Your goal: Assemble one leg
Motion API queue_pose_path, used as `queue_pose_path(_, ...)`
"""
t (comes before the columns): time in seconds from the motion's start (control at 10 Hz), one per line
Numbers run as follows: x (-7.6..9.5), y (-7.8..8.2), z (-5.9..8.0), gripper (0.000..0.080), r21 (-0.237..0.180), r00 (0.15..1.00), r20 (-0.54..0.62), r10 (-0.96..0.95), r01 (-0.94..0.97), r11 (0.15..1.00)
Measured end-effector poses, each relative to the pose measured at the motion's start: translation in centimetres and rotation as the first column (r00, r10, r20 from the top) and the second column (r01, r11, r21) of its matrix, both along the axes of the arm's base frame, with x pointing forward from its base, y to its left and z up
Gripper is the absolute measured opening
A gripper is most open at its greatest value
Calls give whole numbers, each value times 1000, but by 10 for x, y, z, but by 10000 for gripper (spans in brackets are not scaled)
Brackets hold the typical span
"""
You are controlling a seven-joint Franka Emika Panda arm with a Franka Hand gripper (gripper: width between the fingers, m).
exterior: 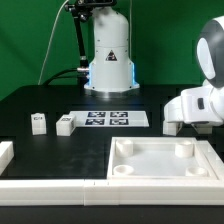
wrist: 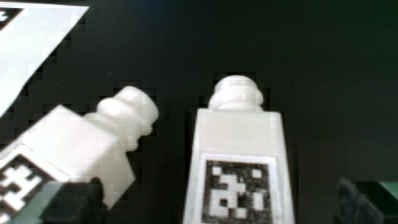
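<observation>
In the wrist view a white leg (wrist: 240, 150) with a tag on its face and a knobbed peg end lies straight between my gripper's (wrist: 221, 206) dark fingertips (wrist: 71, 205), with a gap on each side. The gripper is open. A second leg (wrist: 93, 140) lies tilted close beside the first. In the exterior view the gripper (exterior: 182, 126) is low over the table at the right, behind the tray, and partly hides these two legs. Two more legs (exterior: 38, 122) (exterior: 67, 124) lie at the exterior view's left.
The large white tray-like piece with corner sockets (exterior: 165, 178) lies at the front right. The marker board (exterior: 106, 118) lies in the middle; its corner shows in the wrist view (wrist: 25, 50). A white wall piece (exterior: 45, 188) runs along the front left. The robot base (exterior: 108, 60) stands behind.
</observation>
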State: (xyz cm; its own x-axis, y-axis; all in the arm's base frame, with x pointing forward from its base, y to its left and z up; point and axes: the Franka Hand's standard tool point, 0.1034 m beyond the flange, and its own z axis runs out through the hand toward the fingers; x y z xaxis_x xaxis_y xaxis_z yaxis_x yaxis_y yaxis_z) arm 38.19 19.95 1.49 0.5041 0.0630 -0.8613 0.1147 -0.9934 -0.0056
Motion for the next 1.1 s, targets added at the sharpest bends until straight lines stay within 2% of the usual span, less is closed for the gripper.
queue_pose_path(0.6, 0, -1, -11, 649, 8, 1000, 29, -11, 11, 1000)
queue_pose_path(0.9, 1, -3, -12, 637, 7, 999, 31, -15, 15, 1000)
queue_pose_path(1.0, 1, -3, -12, 469, 7, 999, 31, -15, 15, 1000)
queue_pose_path(1.1, 1, -3, -12, 469, 7, 999, 31, -15, 15, 1000)
